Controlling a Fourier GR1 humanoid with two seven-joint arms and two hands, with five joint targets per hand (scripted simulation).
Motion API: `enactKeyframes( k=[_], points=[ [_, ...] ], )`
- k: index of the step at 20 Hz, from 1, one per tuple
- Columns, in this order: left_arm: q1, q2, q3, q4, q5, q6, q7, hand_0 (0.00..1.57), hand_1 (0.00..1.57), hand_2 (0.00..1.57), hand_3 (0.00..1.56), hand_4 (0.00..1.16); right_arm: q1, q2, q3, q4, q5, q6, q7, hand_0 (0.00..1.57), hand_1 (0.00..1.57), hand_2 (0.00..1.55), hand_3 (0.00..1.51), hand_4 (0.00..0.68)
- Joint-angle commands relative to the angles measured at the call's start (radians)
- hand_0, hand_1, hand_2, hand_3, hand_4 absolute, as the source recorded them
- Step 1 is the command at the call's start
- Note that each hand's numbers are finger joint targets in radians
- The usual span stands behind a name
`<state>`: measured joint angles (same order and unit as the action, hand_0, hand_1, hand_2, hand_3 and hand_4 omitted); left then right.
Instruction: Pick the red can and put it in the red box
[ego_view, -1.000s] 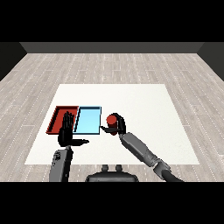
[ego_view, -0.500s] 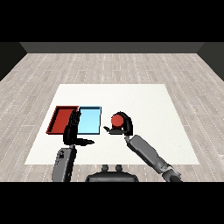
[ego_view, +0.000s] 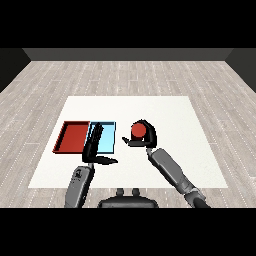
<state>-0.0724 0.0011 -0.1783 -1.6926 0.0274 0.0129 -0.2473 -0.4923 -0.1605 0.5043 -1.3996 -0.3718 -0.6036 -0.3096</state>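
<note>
The red can (ego_view: 137, 131) sits in my right hand (ego_view: 146, 136), whose fingers and thumb curl round it, just right of the light blue tray (ego_view: 108, 140). The red tray (ego_view: 73, 137) lies at the left, side by side with the blue one. My left hand (ego_view: 93, 145) reaches up over the blue tray's left part with straight fingers and its thumb pointing right, holding nothing.
The white table (ego_view: 170, 115) spreads wide to the right and behind the trays. Its front edge runs just below my forearms. A grey wood floor surrounds it.
My right hand with the red can has drifted slightly to the right and up. My left hand has shifted right, from the red tray's edge to over the blue tray.
</note>
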Motion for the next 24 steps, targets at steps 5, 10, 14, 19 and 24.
enactKeyframes(
  k=[5,10,14,19,24],
  points=[
    [-0.046,-0.001,-0.2,0.003,-0.03,0.181,0.106,0.0,0.0,0.0,0.0,0.0,0.058,0.049,-0.051,-0.057,0.088,0.05,-0.024,1.44,1.44,1.42,1.4,0.634],
    [-0.133,-0.001,-0.205,0.144,-0.001,0.192,0.07,0.0,0.0,0.0,0.0,0.0,0.094,0.098,-0.081,-0.038,0.107,0.132,-0.089,1.44,1.44,1.43,1.4,0.616],
    [-0.183,-0.001,-0.135,0.297,0.031,0.157,-0.013,0.0,0.0,0.0,0.0,0.0,0.088,0.125,-0.047,-0.121,0.202,0.079,0.025,1.44,1.44,1.44,1.4,0.634],
    [-0.118,-0.001,-0.16,0.281,0.049,0.137,-0.018,0.0,0.0,0.0,0.0,0.0,0.122,0.145,-0.139,-0.104,0.212,0.204,-0.026,1.47,1.47,1.44,1.39,0.658],
    [-0.192,-0.001,-0.158,0.31,0.091,0.154,0.032,0.0,0.0,0.0,0.0,0.0,0.17,0.159,-0.078,-0.194,0.299,0.164,0.037,1.46,1.46,1.43,1.38,0.654]
  ],
)
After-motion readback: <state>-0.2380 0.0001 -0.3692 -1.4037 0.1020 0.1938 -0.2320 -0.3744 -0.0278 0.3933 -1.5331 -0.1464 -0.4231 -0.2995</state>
